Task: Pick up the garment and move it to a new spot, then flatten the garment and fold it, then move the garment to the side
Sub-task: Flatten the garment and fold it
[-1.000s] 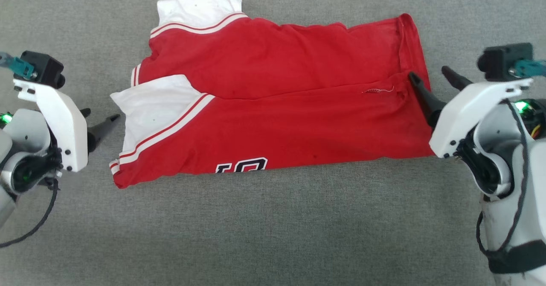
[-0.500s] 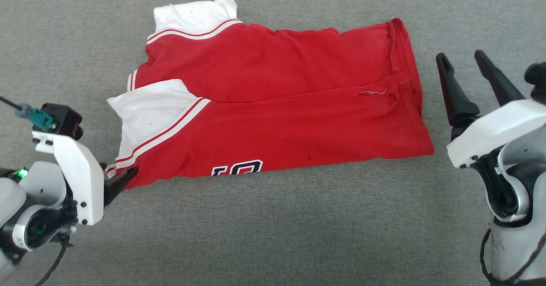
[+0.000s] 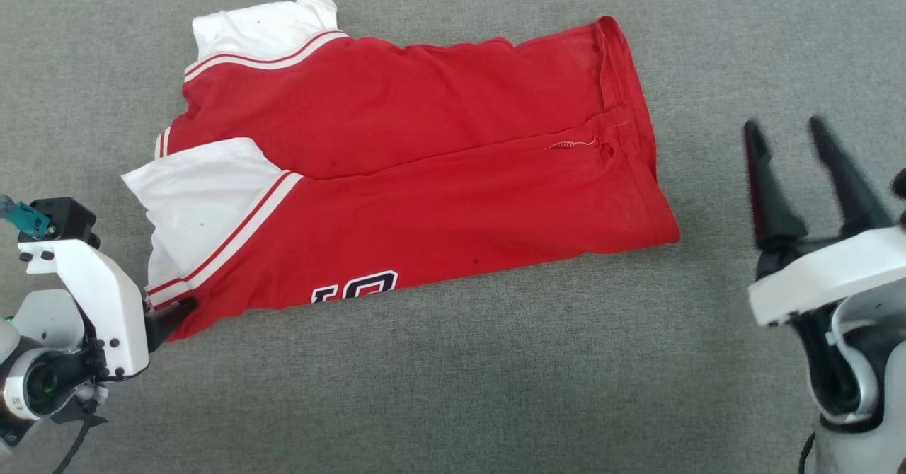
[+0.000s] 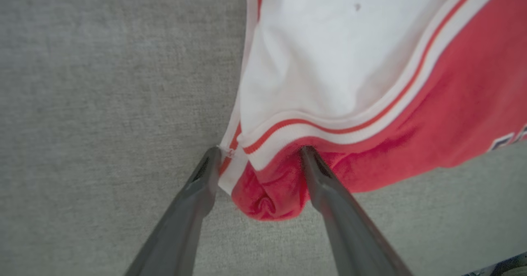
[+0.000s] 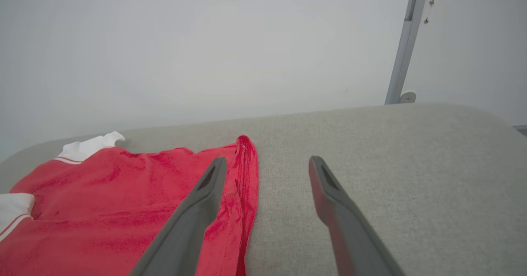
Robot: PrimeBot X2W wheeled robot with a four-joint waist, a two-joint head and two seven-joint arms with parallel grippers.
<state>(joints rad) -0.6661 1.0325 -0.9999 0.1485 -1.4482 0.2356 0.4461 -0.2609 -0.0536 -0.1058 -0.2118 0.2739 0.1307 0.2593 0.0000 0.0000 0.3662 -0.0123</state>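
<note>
You have bare grey padded surface (image 3: 453,389) along the whole near edge of the garment (image 3: 425,177) and to its right. There the right gripper (image 3: 784,126) stands with jaws spread, clear of the hem. At the near left corner the cloth itself is in your way, bunched between the left gripper's (image 4: 260,151) spread jaws. Past the far edge, a pale wall (image 5: 185,41) and a grey post (image 5: 405,41) close the room off.
</note>
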